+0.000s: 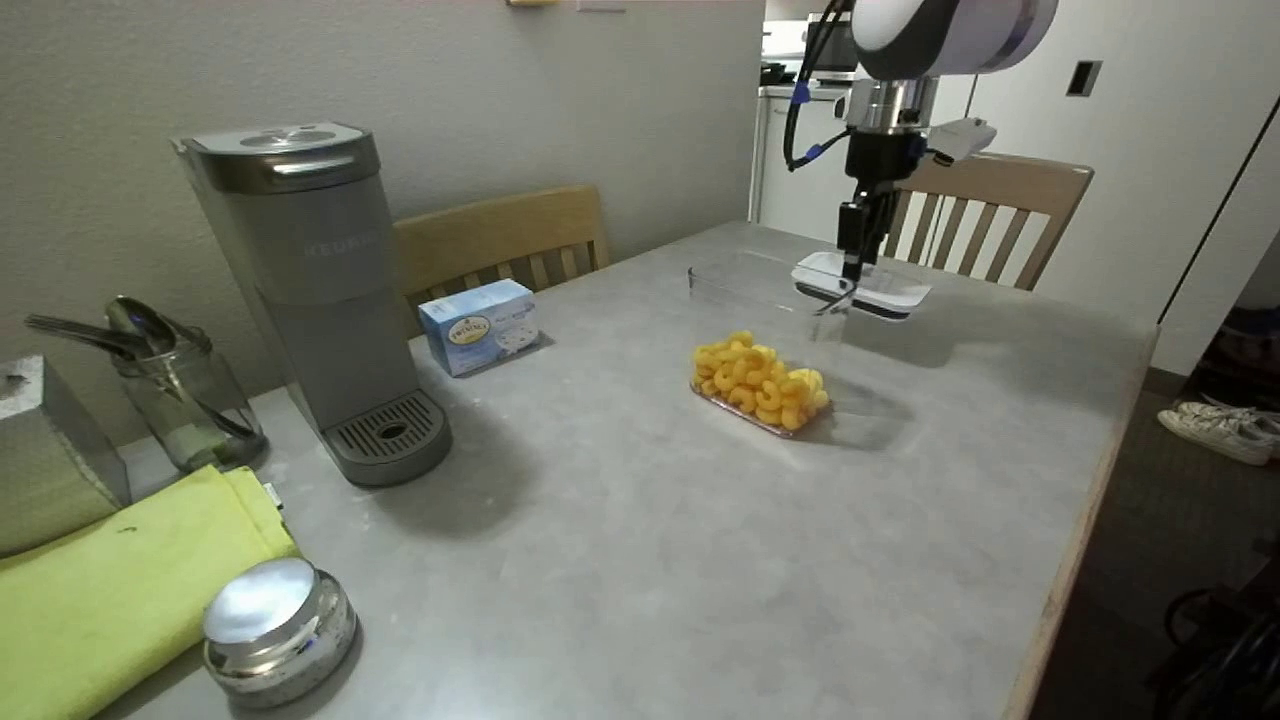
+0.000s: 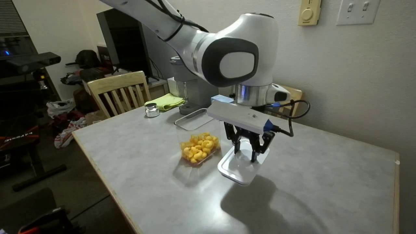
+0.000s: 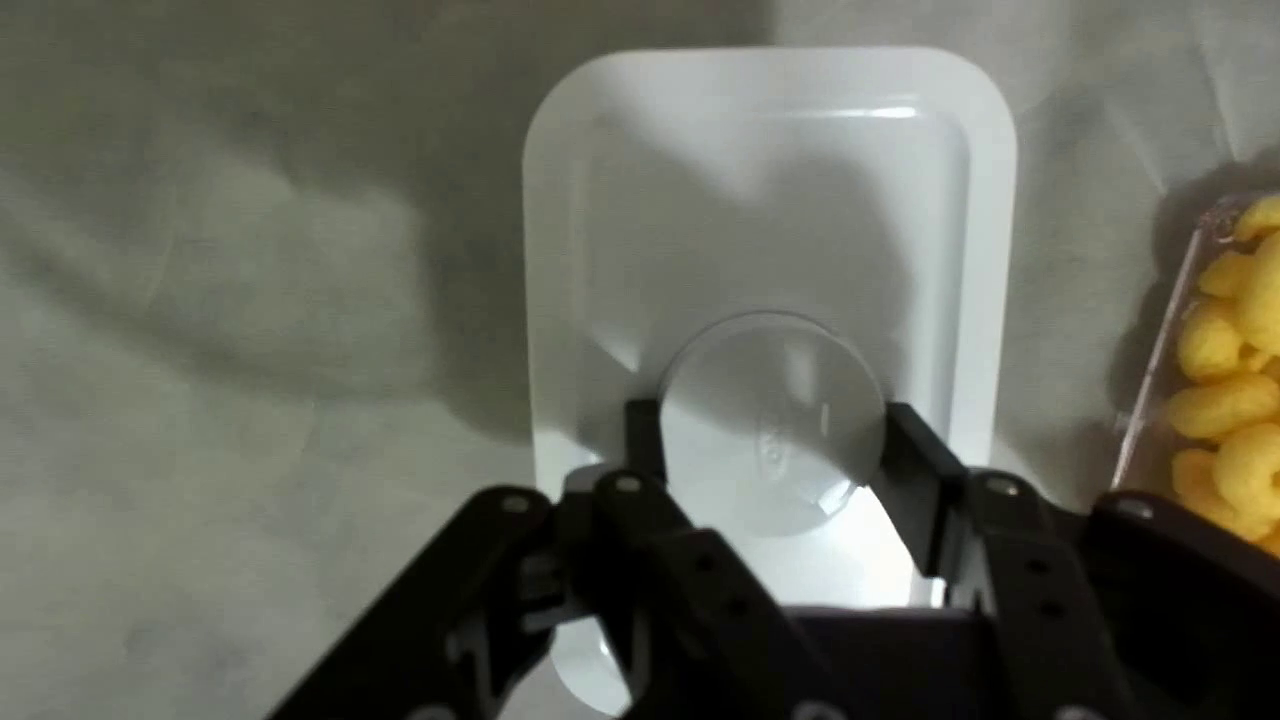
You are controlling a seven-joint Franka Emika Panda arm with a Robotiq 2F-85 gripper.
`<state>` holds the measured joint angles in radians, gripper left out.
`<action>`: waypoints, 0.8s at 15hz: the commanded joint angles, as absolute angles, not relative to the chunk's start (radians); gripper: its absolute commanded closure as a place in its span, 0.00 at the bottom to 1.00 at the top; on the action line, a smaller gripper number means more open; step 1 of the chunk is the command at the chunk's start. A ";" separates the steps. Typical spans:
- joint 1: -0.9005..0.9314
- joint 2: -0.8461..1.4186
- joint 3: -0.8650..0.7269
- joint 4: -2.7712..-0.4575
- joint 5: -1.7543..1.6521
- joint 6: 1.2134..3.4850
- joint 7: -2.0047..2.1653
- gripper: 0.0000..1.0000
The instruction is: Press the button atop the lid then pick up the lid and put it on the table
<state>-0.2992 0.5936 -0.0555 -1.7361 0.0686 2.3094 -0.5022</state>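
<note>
- The white and grey arm [image 2: 240, 48] is reaching out over the counter [image 1: 620, 560], and its black claw [image 2: 245, 155] is pointing straight down.
- The claw is gripping the round button [image 3: 770, 400] that is standing up from the middle of the white lid [image 3: 770, 220]; in the wrist view its jaws are bearing on opposite sides of the button.
- The lid is hanging beneath the claw with its top face upward, and a broad shadow [image 2: 250, 201] is lying on the counter below it.
- As far as I'm able to judge, the lid is hovering clear of the counter, though the height is hard to make out from here.
- A clear container [image 2: 187, 130] is standing upright on the counter near the lid, the two keeping apart, and yellow curls [image 2: 200, 148] are covering its bottom.
- Over by the wall, a grey coffee maker [image 1: 330, 300] is standing with a light blue tea box [image 1: 485, 328] resting near it.
- On the coffee maker's other side, a glass jar [image 1: 195, 420] is holding cutlery [image 1: 145, 330].
- A folded yellow-green cloth [image 1: 140, 590] is lying near the glass jar, and a silver pot [image 1: 280, 630] is sitting just beside the cloth.
- A wooden chair [image 1: 510, 235] is standing behind the tea box.
</note>
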 commanded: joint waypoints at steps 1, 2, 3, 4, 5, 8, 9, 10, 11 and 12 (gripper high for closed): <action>-0.322 0.625 -0.033 -1.741 0.068 2.349 -0.535 0.71; -0.322 0.635 -0.032 -1.739 0.066 2.350 -0.534 0.71; -0.323 0.645 -0.032 -1.738 0.065 2.352 -0.532 0.71; -0.324 0.652 -0.031 -1.736 0.065 2.354 -0.531 0.71; -0.325 0.658 -0.031 -1.735 0.065 2.354 -0.531 0.71; -0.327 0.671 -0.031 -1.732 0.063 2.357 -0.528 0.71; -0.327 0.675 -0.031 -1.731 0.063 2.359 -0.528 0.71; -0.328 0.675 -0.030 -1.732 0.063 2.358 -0.527 0.71; -0.329 0.675 -0.030 -1.732 0.063 2.357 -0.528 0.71; -0.329 0.676 -0.030 -1.733 0.063 2.357 -0.528 0.71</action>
